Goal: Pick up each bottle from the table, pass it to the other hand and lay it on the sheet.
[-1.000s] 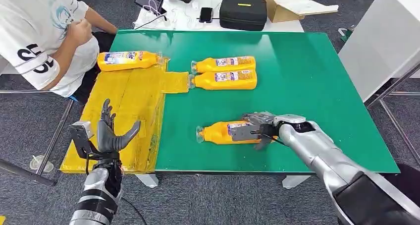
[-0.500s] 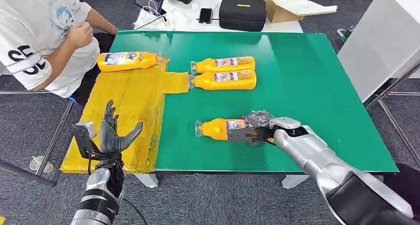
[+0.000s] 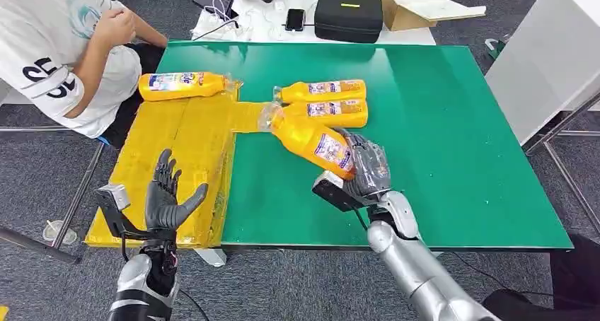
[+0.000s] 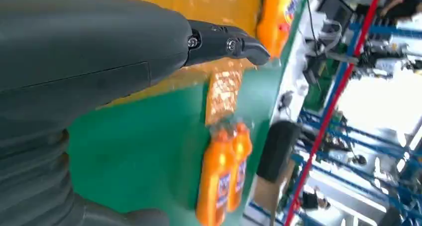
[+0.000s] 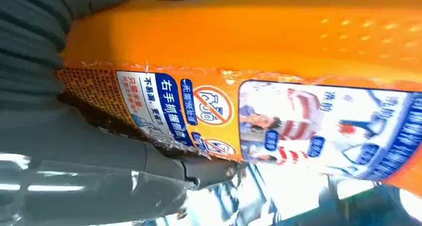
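Gripping an orange bottle (image 3: pixel 311 140) by its base end, the right robot hand (image 3: pixel 364 167) holds it lifted off the green counter (image 3: pixel 453 130), tilted with its cap end pointing far and left, toward the yellow sheet (image 3: pixel 180 151). The left robot hand (image 3: pixel 168 197) is open and holds nothing, palm sideways with fingers spread, over the near part of the sheet, well apart from the lifted bottle. One finished bottle (image 3: pixel 182 85) lies on its side at the far edge of the sheet, so I judge one round complete. Two waiting bottles (image 3: pixel 322 100) lie side by side on the counter just right of the sheet's far right flap, and the raised bottle's cap end hangs in front of them. By my reading, the current bottle is at the pickup-to-handover stage: the pass to the left robot hand and the laying down are not yet done, and two more full rounds follow.
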{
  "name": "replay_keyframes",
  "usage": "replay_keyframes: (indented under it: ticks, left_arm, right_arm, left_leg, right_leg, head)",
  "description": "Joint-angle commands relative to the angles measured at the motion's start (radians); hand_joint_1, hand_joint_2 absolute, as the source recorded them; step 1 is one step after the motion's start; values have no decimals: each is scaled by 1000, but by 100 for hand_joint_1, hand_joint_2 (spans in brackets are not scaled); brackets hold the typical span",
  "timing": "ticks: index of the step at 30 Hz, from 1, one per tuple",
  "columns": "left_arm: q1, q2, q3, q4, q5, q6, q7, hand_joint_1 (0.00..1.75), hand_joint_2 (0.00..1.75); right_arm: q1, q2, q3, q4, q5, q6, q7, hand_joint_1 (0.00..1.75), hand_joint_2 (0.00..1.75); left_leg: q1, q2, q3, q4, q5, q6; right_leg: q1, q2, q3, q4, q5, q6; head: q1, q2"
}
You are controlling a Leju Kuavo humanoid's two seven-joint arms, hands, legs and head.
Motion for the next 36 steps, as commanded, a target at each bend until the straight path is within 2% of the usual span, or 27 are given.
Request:
replay_keyframes:
  ticks: [1,6,7,8,9,12,14,18,21,23,26,28,29,32,36]
  left_arm:
    - [15,13,-56,-65,18,6,13,0,175]
    - [13,15,-59,-62,26,-6,12,0,175]
    - [11,19,-73,-64,39,-30,14,0,175]
    - [12,15,-85,-69,58,-47,21,0,175]
    - [9,16,-110,-77,86,-74,38,0,175]
    - [3,23,-168,-81,143,-131,69,0,175]
    - [3,31,-199,-80,174,-157,74,0,175]
    - [-2,49,-256,-71,208,-227,72,0,175]
    - [-18,50,-289,-49,215,-257,82,0,175]
    - [-35,47,-302,-25,224,-265,84,0,175]
    - [-63,44,-322,24,242,-287,100,0,175]
    - [-72,41,-327,43,254,-298,100,0,175]
    - [-73,42,-332,47,257,-303,100,0,175]
    - [-72,46,-342,47,264,-313,104,0,175]
    - [-68,50,-352,47,261,-310,108,0,175]
  right_arm:
    - [86,89,-239,-165,3,6,-28,175,175]
    - [87,93,-246,-166,15,-15,-44,175,175]
    - [105,118,-277,-188,-40,-48,-117,175,175]
    - [118,129,-297,-191,-37,-71,-137,175,175]
    - [146,151,-321,-220,-61,-103,-194,175,175]
    - [184,169,-328,-222,-90,-112,-275,175,175]
    - [190,177,-315,-183,-102,-70,-297,175,175]
    - [174,224,-259,10,-143,60,-356,175,175]
    - [156,278,-179,161,-110,76,-397,175,175]
    - [137,315,-131,244,-83,45,-411,175,175]
    - [105,356,-53,348,-50,14,-424,175,175]
    - [95,373,-25,382,-35,-3,-416,175,175]
    - [91,379,-15,399,-42,6,-419,175,175]
    - [84,380,-5,420,-56,8,-418,175,175]
    - [76,380,5,427,-58,14,-410,175,175]
  left_leg:
    - [-1,1,3,1,-1,2]
    - [-2,2,2,0,-1,1]
    - [-2,2,5,0,-2,1]
    - [-2,2,6,0,-2,2]
    - [-2,0,2,0,0,1]
    - [-2,-1,4,0,-2,1]
    - [-1,1,6,-1,-2,2]
    - [-1,3,7,-1,-2,2]
    - [-1,3,5,-1,-2,1]
    - [-1,6,10,-3,-3,1]
    - [0,5,5,-1,-2,1]
    - [-1,7,11,-3,-3,1]
    - [0,4,4,-1,-1,1]
    - [-1,7,13,-3,-4,2]
    - [0,3,4,-1,-1,1]
  right_leg:
    - [-1,-1,4,0,-2,0]
    - [-2,0,2,0,0,1]
    - [-2,0,4,0,-1,0]
    - [-2,0,6,0,-2,-1]
    - [-2,-1,2,0,0,1]
    - [-2,-2,5,0,-2,0]
    - [-1,-1,6,-1,-2,0]
    - [-1,1,6,-1,-1,0]
    - [-1,2,4,-2,1,0]
    - [0,4,9,-3,0,-1]
    - [0,3,4,-1,1,0]
    - [0,5,9,-2,-1,-1]
    - [0,3,3,-1,0,0]
    - [1,4,12,-3,-2,-1]
    - [0,1,4,-1,0,0]
  head:
    - [0,0]
    - [1,0]
    - [1,0]
    - [1,0]
    - [1,0]
    - [1,0]
    - [1,0]
    - [1,0]
    - [1,0]
    - [1,0]
    - [1,0]
    - [1,0]
    - [1,0]
    - [1,0]
    - [1,0]
